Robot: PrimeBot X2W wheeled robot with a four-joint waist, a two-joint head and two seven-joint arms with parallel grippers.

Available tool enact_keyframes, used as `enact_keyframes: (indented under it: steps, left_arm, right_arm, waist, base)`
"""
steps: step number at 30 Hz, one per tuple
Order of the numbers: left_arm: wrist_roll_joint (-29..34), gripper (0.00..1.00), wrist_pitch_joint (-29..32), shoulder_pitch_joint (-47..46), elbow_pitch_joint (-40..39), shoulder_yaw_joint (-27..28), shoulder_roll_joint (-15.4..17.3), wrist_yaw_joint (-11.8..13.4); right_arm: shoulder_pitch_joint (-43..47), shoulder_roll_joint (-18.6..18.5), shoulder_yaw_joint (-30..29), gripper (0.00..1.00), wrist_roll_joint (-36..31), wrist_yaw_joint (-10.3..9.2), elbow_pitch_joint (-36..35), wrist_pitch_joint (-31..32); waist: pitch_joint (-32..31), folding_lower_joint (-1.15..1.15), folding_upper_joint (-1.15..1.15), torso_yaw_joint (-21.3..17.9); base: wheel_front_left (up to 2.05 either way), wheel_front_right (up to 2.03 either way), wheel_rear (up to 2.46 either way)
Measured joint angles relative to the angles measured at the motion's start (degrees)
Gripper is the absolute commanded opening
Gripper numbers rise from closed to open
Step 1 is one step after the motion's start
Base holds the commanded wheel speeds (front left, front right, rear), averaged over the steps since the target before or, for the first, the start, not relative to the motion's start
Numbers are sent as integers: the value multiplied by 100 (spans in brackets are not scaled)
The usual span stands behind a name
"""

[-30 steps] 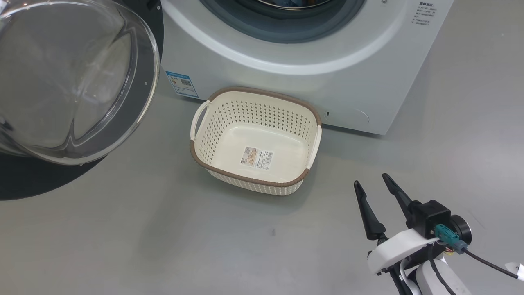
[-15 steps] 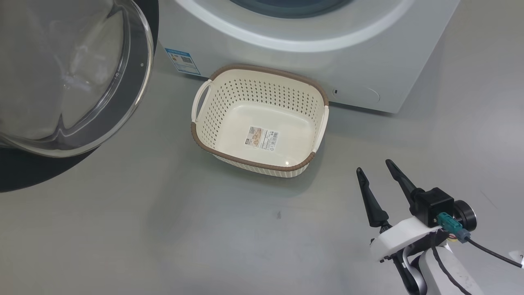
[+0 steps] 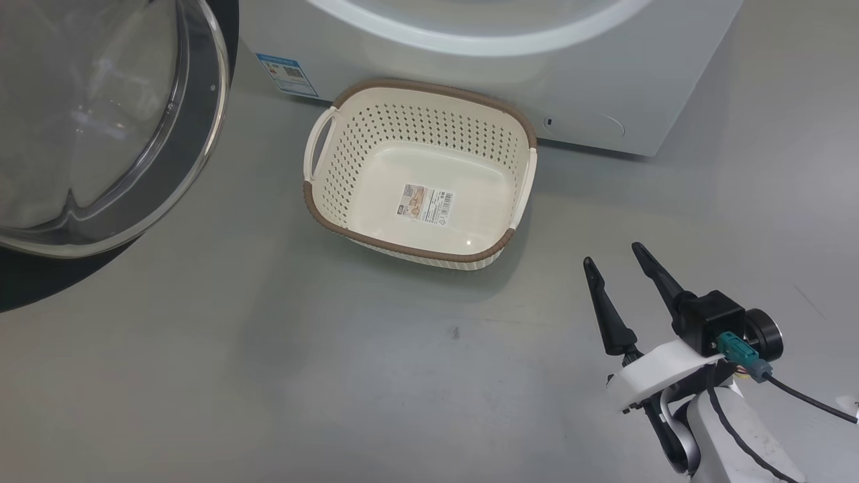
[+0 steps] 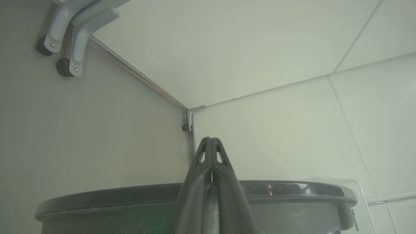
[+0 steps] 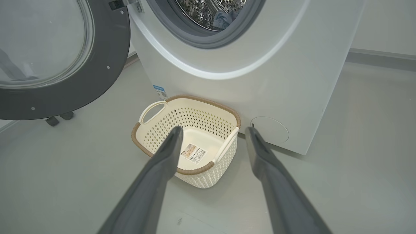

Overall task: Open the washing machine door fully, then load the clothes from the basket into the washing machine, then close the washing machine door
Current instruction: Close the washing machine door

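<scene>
Head view: we see the right gripper [image 3: 612, 255] at the lower right, above the smooth grey floor [image 3: 268, 369]. Its two long dark fingers stand apart with nothing between them. It sits near the front right corner of the small cream perforated plastic basket with the brown woven-look rim [image 3: 335, 194], clear of it.

In the left wrist view, the left gripper [image 4: 211, 140] has its fingers pressed together along their length and holds nothing. The fingers cross in front of a dark grey curved edge [image 4: 292, 188]; we cannot tell whether they touch it.

The basket stands upright on the floor, its far rim just beside the lower front panel of the big white front-loading washing machine [image 3: 604, 67]. A rectangular printed label sticker [image 3: 425, 203] shows on the basket floor.

The large round washing machine door with the black rim and bulging clear glass centre [image 3: 40, 282] is swung wide to the machine's left side, well apart from the basket.

In the right wrist view, the perforated steel drum [image 5: 201, 9] is exposed behind the grey gasket [image 5: 182, 29]. The clothes [image 5: 223, 18] show as a fold of blue fabric lying inside the drum.
</scene>
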Motion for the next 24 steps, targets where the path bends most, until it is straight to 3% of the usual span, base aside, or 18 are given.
enact_keyframes:
  steps: [24]
  left_arm:
    - [-267, 0, 605, -135, 220, -125, 113, 0]
  right_arm:
    - [-81, -34, -12, 100, -2, -5, 131, 0]
  waist:
    - [11, 0, 0, -82]
  base:
    - [0, 0, 0]
